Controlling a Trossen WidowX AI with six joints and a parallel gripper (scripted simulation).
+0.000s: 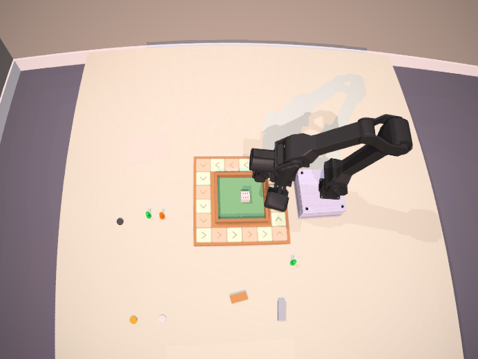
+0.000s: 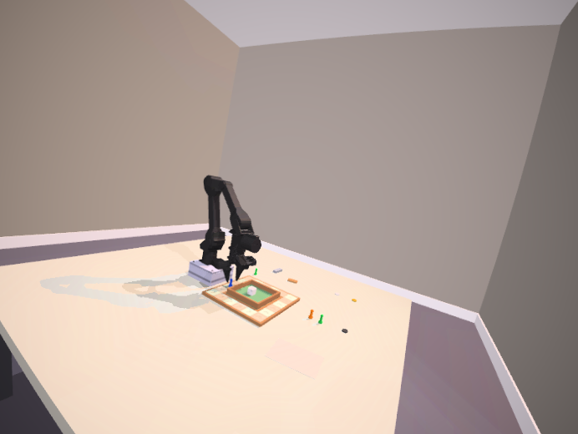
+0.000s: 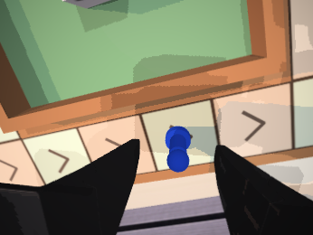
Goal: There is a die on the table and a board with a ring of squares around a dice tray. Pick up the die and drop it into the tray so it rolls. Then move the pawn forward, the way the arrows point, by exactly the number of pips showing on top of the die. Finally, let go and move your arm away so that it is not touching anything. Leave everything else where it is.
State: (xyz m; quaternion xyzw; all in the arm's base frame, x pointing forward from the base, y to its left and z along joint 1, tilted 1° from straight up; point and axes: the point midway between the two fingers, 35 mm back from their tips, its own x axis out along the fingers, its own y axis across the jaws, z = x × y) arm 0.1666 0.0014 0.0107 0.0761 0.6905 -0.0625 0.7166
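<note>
The blue pawn (image 2: 230, 280) (image 3: 177, 149) stands upright on a pale board square beside the tray, on the side nearest the robot base. The arm hides it in the top view. My gripper (image 2: 233, 280) (image 3: 176, 149) is open, pointing down above that square. In the wrist view the pawn appears between the separated fingertips, with a gap on both sides. The white die (image 1: 244, 196) (image 2: 250, 290) rests inside the dice tray (image 1: 214, 197) (image 3: 181, 93), showing two rows of three pips on top. The board (image 1: 195, 200) (image 2: 280, 312) has arrows on its squares.
The tray's raised wall is close beside the pawn. The pale robot base (image 1: 313, 192) is just beyond the board. A green pawn (image 1: 293, 262) stands off the near-right corner. Another green pawn (image 1: 148, 214) and an orange pawn (image 1: 161, 215) stand left. Blocks and discs lie farther away.
</note>
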